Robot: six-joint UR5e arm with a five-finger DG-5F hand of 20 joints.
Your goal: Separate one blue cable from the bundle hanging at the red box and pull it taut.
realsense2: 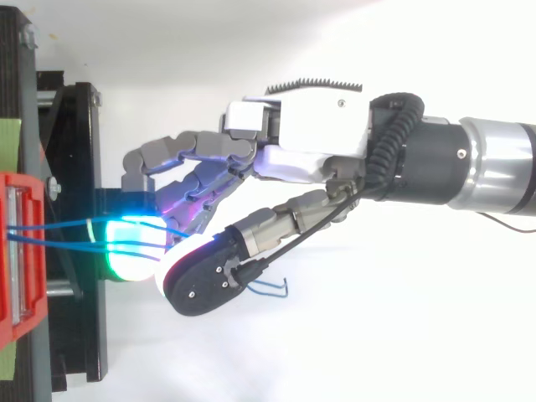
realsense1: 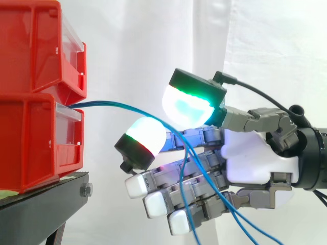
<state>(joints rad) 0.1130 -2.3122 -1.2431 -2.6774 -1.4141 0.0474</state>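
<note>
Just beside the red box (realsense1: 30, 143), half-curled fingers (realsense1: 145, 137) of the hand (realsense1: 250, 153) stand apart and seem to pinch nothing. Blue cables (realsense1: 117, 106) sag from that box across them. Separating and tightening are both left, I judge. Count: at least two cables, two stacked boxes, one hand.

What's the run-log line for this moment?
stage: hand at blue cables | cables: slack, arcing from red box, hanging past hand | one separated: cannot tell | taut: no

White curtain (realsense1: 153, 51) behind; black stand (realsense1: 48, 200) with a bolt (realsense1: 86, 191) at lower left
</note>
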